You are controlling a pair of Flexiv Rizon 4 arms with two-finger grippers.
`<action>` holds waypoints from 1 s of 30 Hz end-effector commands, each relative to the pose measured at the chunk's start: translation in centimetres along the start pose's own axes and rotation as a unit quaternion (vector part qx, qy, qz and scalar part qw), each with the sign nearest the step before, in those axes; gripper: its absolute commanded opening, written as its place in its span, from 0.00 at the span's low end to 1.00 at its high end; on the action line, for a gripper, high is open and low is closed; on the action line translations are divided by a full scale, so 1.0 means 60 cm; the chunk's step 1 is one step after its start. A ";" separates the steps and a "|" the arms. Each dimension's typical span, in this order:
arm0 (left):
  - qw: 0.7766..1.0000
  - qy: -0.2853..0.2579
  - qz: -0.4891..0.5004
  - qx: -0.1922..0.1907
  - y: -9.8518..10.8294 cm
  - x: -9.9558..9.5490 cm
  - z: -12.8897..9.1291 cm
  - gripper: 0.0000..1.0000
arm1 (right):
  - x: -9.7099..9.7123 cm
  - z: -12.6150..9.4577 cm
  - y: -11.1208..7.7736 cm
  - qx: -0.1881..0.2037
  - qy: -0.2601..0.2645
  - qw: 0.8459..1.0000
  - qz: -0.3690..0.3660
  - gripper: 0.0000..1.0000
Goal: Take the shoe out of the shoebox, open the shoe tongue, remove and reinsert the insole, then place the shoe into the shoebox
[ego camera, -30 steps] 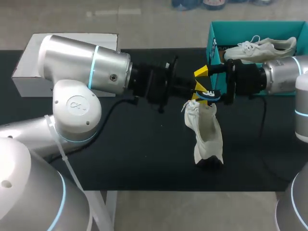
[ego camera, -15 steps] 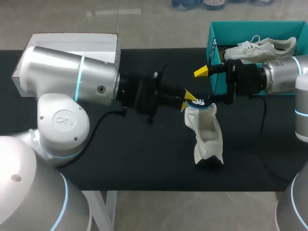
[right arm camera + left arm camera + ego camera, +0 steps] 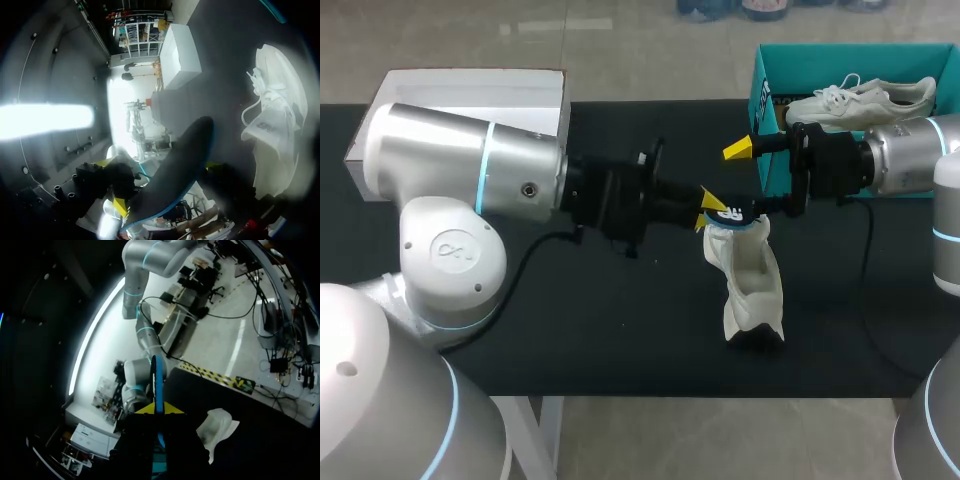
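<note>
A white shoe (image 3: 750, 285) lies on its sole on the black table (image 3: 620, 320), its opening facing up. My left gripper (image 3: 708, 208) is shut on a dark, blue-edged insole (image 3: 732, 213) in the air above the shoe. In the left wrist view the insole (image 3: 157, 382) runs edge-on out from between the yellow tips of that gripper (image 3: 159, 409), with the shoe (image 3: 217, 430) beside it. My right gripper (image 3: 752, 180) is open wide above the shoe, its lower finger by the insole. Its wrist view has the insole (image 3: 175, 167) close in front and the shoe (image 3: 275, 115) beyond.
A teal shoebox (image 3: 766, 95) at the back right holds a second white shoe (image 3: 860, 98). A white box (image 3: 460, 100) sits at the back left, and also shows as the white box (image 3: 182, 57) in the right wrist view. Bare black tabletop lies in front of the shoe.
My left gripper has drawn back to the left and down with the insole, out from between the right gripper's fingers, still in the air above the shoe. The right arm and shoe stayed put.
</note>
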State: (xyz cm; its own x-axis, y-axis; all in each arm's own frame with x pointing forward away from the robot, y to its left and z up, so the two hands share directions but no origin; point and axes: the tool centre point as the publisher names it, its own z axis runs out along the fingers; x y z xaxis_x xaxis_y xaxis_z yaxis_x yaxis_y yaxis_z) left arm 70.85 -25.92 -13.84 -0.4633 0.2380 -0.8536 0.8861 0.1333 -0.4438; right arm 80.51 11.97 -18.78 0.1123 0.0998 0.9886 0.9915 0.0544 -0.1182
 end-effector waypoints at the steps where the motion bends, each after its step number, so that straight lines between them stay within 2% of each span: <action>1: 1.000 0.002 0.001 0.004 0.009 -0.006 0.017 0.00 | 0.000 0.002 -0.002 -0.002 -0.001 1.000 0.000 0.00; 21: 1.000 -0.004 -0.017 0.006 0.017 0.007 0.019 0.00 | 0.000 0.002 -0.002 -0.002 -0.001 1.000 0.000 0.00; 24: 1.000 0.002 -0.024 0.016 0.019 0.011 0.020 0.00 | 0.000 0.002 -0.002 -0.002 -0.001 1.000 0.000 0.00; 25: 1.000 0.002 -0.024 0.019 0.019 0.011 0.020 0.22 | 0.000 0.002 -0.002 -0.002 -0.001 1.000 0.000 0.00; 26: 0.999 0.005 -0.023 0.023 0.019 0.013 0.020 0.88 | 0.000 0.002 -0.002 -0.002 -0.001 1.000 0.000 0.00; 27: 0.999 0.013 -0.021 0.022 0.018 0.014 0.019 1.00 | 0.000 0.002 -0.002 -0.002 -0.001 1.000 0.000 0.00; 30: 0.999 0.016 -0.024 0.026 0.012 0.018 0.011 1.00 | 0.000 0.002 -0.002 -0.002 -0.001 1.000 0.000 0.00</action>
State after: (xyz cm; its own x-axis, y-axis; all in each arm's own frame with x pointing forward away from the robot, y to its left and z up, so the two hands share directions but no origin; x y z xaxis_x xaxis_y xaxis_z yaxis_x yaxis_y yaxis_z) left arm 71.01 -26.84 -15.46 -0.5059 0.2542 -0.8243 0.8613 0.0969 -0.4987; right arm 80.51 11.98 -18.78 0.1124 0.0998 0.9886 0.9915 0.0544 -0.1182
